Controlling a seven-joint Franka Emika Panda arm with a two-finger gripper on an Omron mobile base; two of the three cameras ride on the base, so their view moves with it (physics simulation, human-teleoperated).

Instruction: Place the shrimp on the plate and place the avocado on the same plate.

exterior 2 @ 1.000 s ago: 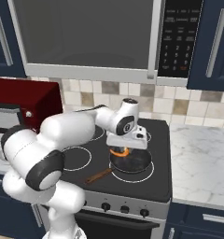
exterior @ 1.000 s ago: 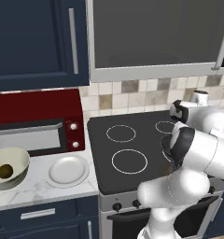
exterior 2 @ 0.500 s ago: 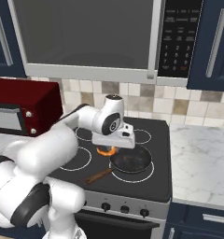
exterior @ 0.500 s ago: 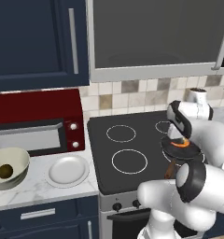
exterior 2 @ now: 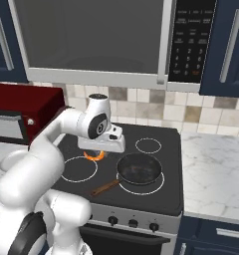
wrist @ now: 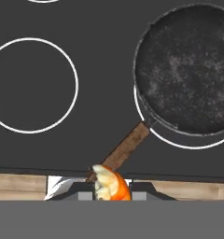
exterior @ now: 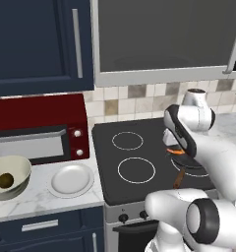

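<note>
My gripper (exterior 2: 95, 154) is shut on the orange shrimp (exterior 2: 93, 155) and holds it above the black stovetop (exterior 2: 156, 184), left of the frying pan. The shrimp (exterior: 177, 151) also peeks out under the hand in the left base view. In the hand view the shrimp (wrist: 111, 184) sits between my fingertips. The white plate (exterior: 71, 178) lies on the marble counter left of the stove. The dark avocado (exterior: 6, 180) rests inside the cream bowl (exterior: 21, 167), left of the plate.
A small dark frying pan (exterior 2: 140, 169) with a wooden handle (wrist: 121, 151) sits on the front right burner. A red microwave (exterior: 36, 129) stands behind the bowl and plate. Marble counter (exterior 2: 216, 169) extends right of the stove.
The arm has carried the shrimp up out of the pan and leftward across the stovetop. The pan, plate and bowl have stayed put.
</note>
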